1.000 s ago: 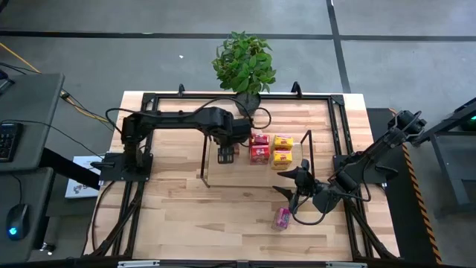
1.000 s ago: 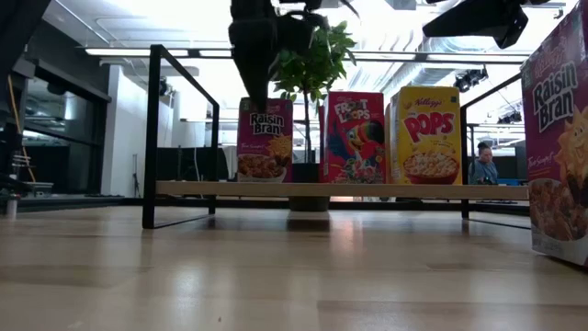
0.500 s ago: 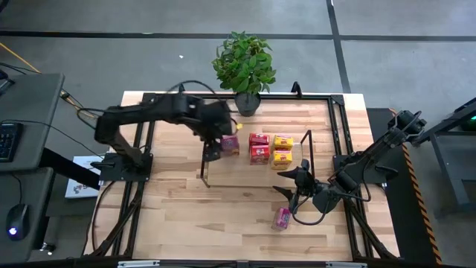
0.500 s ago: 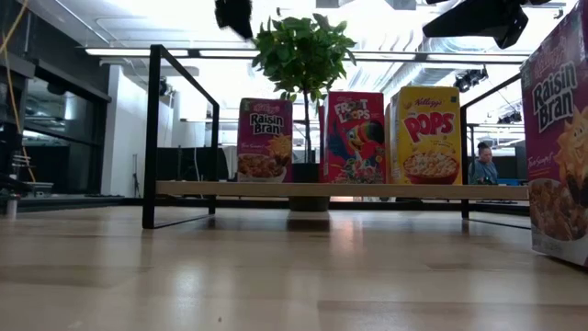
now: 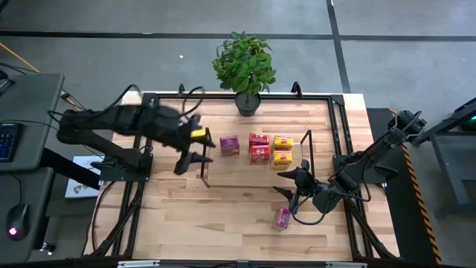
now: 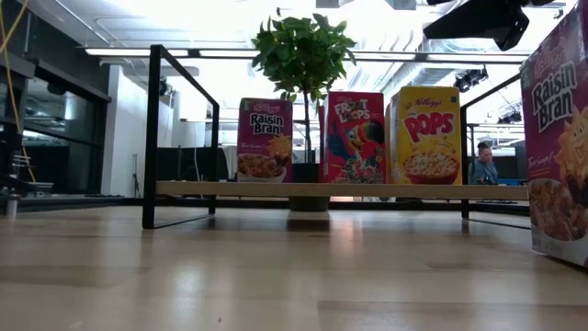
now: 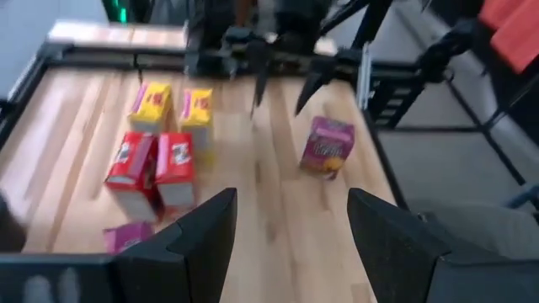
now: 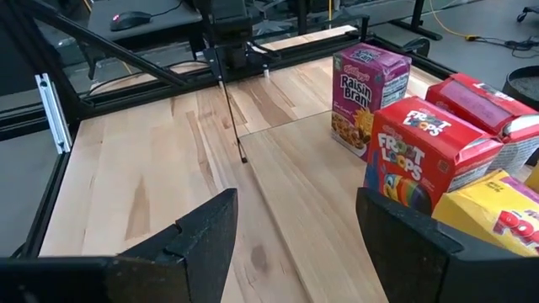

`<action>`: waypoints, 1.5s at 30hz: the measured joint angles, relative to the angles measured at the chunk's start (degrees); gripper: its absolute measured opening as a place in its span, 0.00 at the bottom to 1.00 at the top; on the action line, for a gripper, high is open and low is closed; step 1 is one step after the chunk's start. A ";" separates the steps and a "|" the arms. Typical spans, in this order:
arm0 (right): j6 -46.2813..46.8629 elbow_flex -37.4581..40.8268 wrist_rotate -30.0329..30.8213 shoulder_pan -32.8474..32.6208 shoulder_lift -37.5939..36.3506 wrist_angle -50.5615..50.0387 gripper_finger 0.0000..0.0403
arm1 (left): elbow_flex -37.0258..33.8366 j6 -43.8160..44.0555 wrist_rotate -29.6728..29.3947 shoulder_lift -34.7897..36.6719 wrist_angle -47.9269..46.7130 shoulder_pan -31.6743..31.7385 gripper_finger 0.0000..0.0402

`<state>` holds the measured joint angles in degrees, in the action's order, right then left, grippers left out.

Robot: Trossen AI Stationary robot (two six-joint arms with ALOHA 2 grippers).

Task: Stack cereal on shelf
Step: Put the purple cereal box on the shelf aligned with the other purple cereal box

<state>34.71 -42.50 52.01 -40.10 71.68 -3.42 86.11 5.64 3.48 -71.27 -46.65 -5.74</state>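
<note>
The left gripper (image 5: pixel 195 151), empty with fingers spread, has withdrawn from the shelf (image 5: pixel 253 176) and now hangs just outside its near end frame, leaving a pink cereal box (image 5: pixel 229 145) standing beside it on the board. Five boxes are thus shelved. The right gripper (image 5: pixel 292 182), open and empty, waits at the shelf's front right corner, with the last pink box (image 5: pixel 282 217) on the table (image 5: pixel 223 216) close by it.

So the high cam looks straight down on the whole table (image 5: pixel 171 201), both arms in frame. The low cam sits at tabletop level, looking across at the shelf (image 6: pixel 340 190) with the room behind. Each wrist cam peers forward past its own two fingers, well above the wood. All four views catch the cereal boxes (image 5: pixel 260 147) on the shelf.
</note>
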 joint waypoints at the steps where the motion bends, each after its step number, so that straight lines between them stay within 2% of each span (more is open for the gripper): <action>1: -0.01 0.02 0.00 -0.01 0.00 0.00 0.59 | -3.70 0.19 -0.98 2.26 3.59 -1.29 0.54; 6: -0.03 0.02 0.01 0.00 1.11 4.19 0.59 | -25.09 2.29 -5.82 12.96 23.40 -7.51 0.54; 11: -0.15 -1.60 -2.51 0.00 2.80 10.79 0.59 | -43.96 4.34 -6.90 21.14 47.69 -12.54 0.54; 13: -0.39 -5.22 -5.28 0.00 3.76 8.84 0.59 | -48.91 4.61 -6.95 23.31 56.19 -14.14 0.54; 15: -1.40 -11.08 -8.00 -0.20 5.59 2.87 0.59 | -52.10 4.06 -6.60 25.02 61.33 -15.63 0.54; 19: -3.13 -27.99 -11.69 -1.24 11.90 -19.39 0.59 | -54.31 1.78 -6.38 27.44 63.78 -18.42 0.54; 21: -7.35 -36.74 -13.90 -1.82 16.03 -32.27 0.59 | -54.49 0.96 -6.77 27.76 63.34 -19.61 0.54; 24: -15.56 -47.72 -20.97 -2.43 22.13 -48.78 0.59 | -54.48 -0.37 -7.25 27.43 63.41 -21.43 0.54; 27: -21.74 -56.41 -27.20 -2.47 27.30 -58.68 0.59 | -54.47 -1.81 -7.26 26.44 63.44 -22.89 0.54; 29: -22.74 -60.33 -29.30 -2.29 30.41 -61.93 0.59 | -54.47 -1.87 -7.28 26.02 63.60 -23.47 0.54; 35: -25.04 -65.85 -34.97 -1.86 36.71 -71.74 0.59 | -54.47 -2.73 -8.90 25.84 63.81 -24.45 0.54; 40: -25.53 -63.77 -39.05 -1.28 37.94 -77.65 0.59 | -54.47 -2.91 -10.81 25.84 63.77 -24.49 0.54; 45: -28.72 -62.58 -41.13 -0.39 37.94 -77.55 0.59 | -54.47 -2.92 -10.86 25.84 63.73 -24.47 0.54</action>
<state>5.99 -105.08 10.88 -40.49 109.62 -80.97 31.64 2.72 -7.38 -45.43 17.08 -30.22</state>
